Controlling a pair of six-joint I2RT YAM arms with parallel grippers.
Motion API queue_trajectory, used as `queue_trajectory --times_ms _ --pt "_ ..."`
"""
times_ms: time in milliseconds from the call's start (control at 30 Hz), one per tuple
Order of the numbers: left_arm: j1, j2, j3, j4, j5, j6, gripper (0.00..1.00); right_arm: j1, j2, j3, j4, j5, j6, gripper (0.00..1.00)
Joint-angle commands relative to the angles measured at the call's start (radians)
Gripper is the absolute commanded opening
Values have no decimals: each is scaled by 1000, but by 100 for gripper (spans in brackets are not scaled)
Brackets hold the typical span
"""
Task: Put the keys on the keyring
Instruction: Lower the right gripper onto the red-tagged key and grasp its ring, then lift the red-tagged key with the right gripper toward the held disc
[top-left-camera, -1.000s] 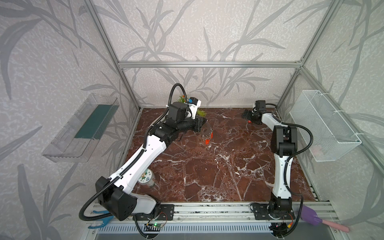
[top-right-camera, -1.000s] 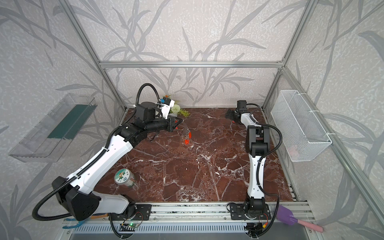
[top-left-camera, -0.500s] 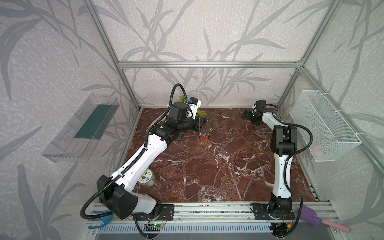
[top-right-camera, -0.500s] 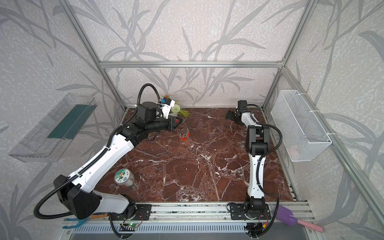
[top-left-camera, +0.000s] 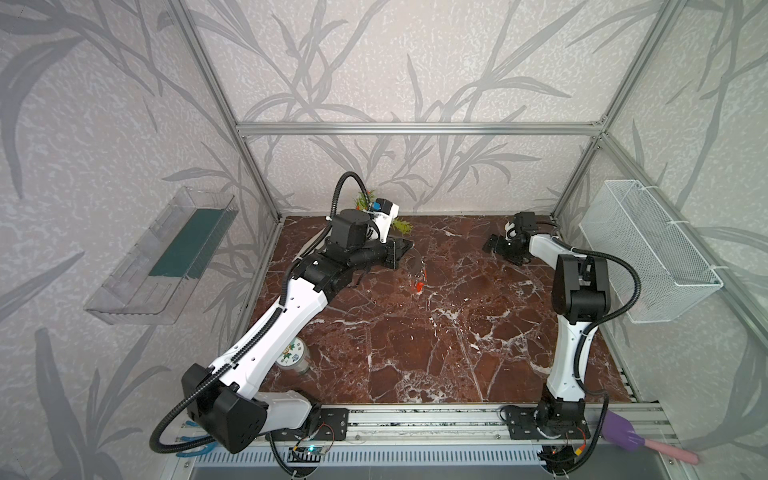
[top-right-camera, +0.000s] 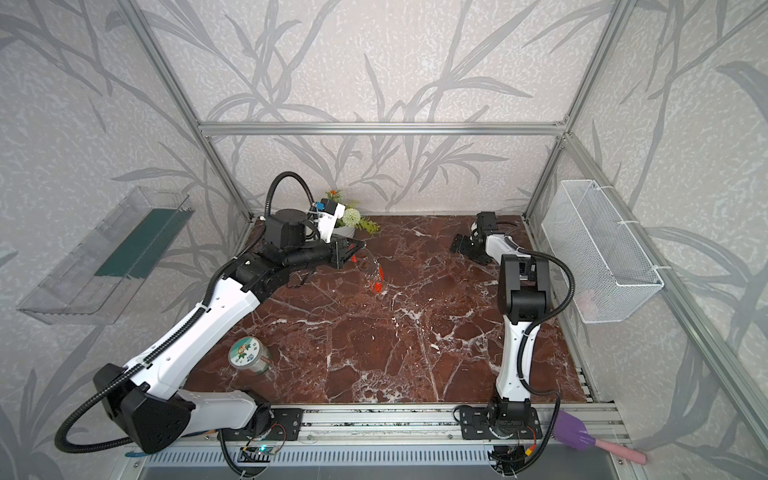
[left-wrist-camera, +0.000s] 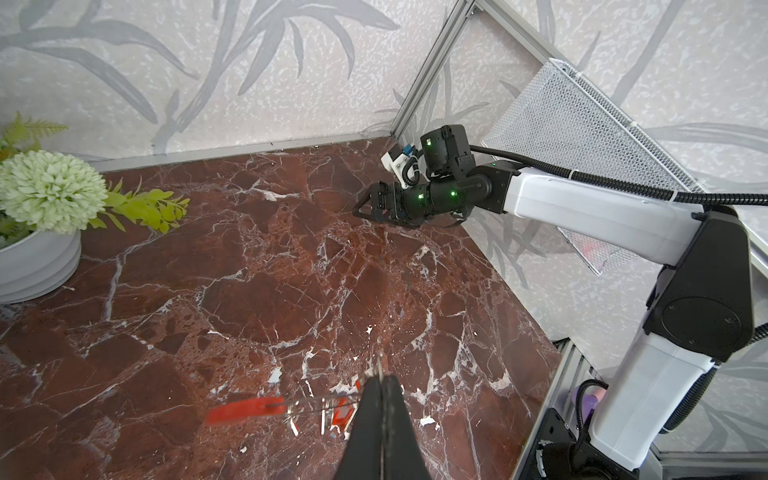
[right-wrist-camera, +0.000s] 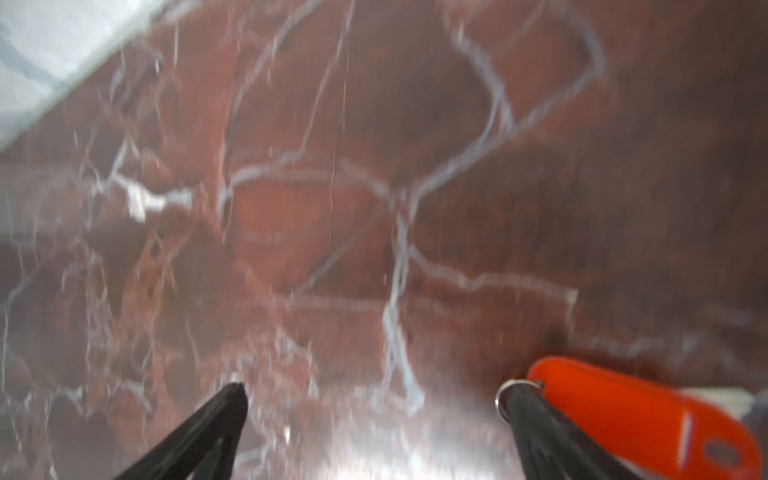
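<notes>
Red-brown marble table (top-left-camera: 415, 353) inside a metal-framed booth with leaf-print walls. Left gripper (top-right-camera: 351, 251) reaches toward the back, jaws fully closed on the keyring (top-right-camera: 372, 268); left wrist view shows the thin hoop pinched at the fingertips (left-wrist-camera: 372, 403). The hoop hangs tilted from the gripper toward the table, red-tagged keys (top-right-camera: 377, 286) at its low end, count unclear. Right gripper (top-left-camera: 490, 249) sits low near the back right corner, jaws spread wide, nothing between them. A loose key (right-wrist-camera: 644, 415) with an orange tag lies just outside one finger, contact unclear. Potted plant (top-right-camera: 349, 220) at back, tin (top-right-camera: 247, 353) front left, wire basket (top-right-camera: 602, 257) on right wall.
</notes>
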Motion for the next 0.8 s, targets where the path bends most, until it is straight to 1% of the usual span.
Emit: queue_trajectory --times_ms 0,67,167,267,400,600,767 --pt "-1 -52 -18 32 41 -9 0 32 -32 -99 -98 -22 12 99" --pt "-1 -73 -33 26 54 -11 0 52 -62 -162 -106 -28 12 99" --pt "-2 -109 -58 18 63 -9 0 94 -113 -162 -95 -24 12 99" --pt "-2 -146 -83 8 68 -8 0 146 -163 -336 -96 -20 12 99" --pt "-2 -189 -115 7 80 -6 0 218 -225 -436 -89 -17 12 99" --pt "-1 -230 -139 -5 100 1 0 365 -320 -539 -111 15 12 99" --pt "-4 -243 -153 0 114 -2 0 506 -388 -633 -73 23 12 99"
